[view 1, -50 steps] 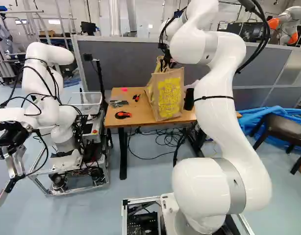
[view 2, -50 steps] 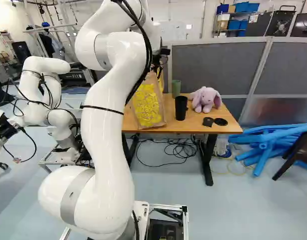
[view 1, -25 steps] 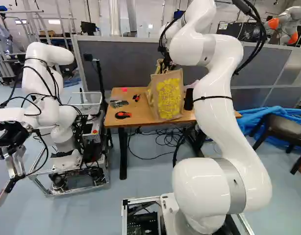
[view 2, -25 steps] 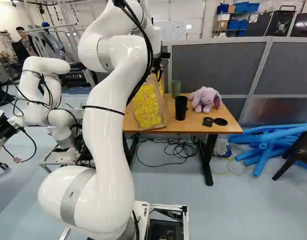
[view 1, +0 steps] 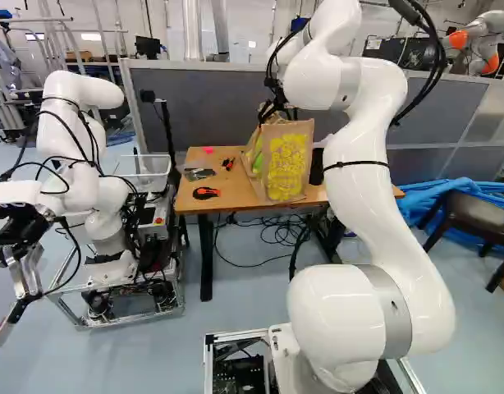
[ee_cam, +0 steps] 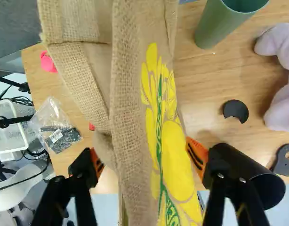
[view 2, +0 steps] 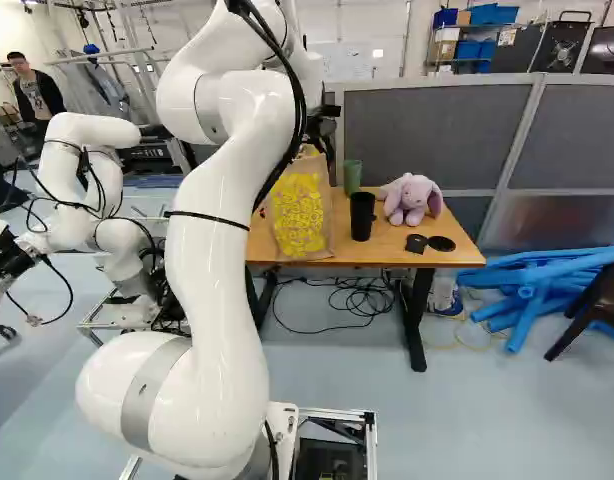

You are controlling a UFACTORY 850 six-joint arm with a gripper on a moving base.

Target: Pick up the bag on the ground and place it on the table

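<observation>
One jute bag (view 1: pixel 286 164) w/ yellow print stands upright on the wooden table (view 1: pixel 227 182), close to its near edge, and the gripper (view 1: pixel 274 108) is above it, at the top of the bag. In wrist view, the two fingers stand spread wide, w/ the bag btwn them; one orange pad (ee_cam: pixel 198 154) is right beside the printed side, the other is near the opposite side, so the bag is not clenched. If the first pad touches the cloth, one cannot tell. In left base view, bright green shows on the bag's left side. Also on the table, in right base view, are a black cup (view 2: pixel 362 216) just beside the bag, a green cup (view 2: pixel 352 177) behind it, a purple plush toy (view 2: pixel 412 197) and two flat black pieces (view 2: pixel 441 243) near the toy. On the other side of the bag, in left base view, lie an orange-black tool (view 1: pixel 206 193), red-black pliers (view 1: pixel 228 163), a clear pouch (view 1: pixel 199 174) w/ dark content, and a small pink item (view 1: pixel 208 150). Another robot (view 1: pixel 104 185) stands at the left of same view, well apart from the bag.
</observation>
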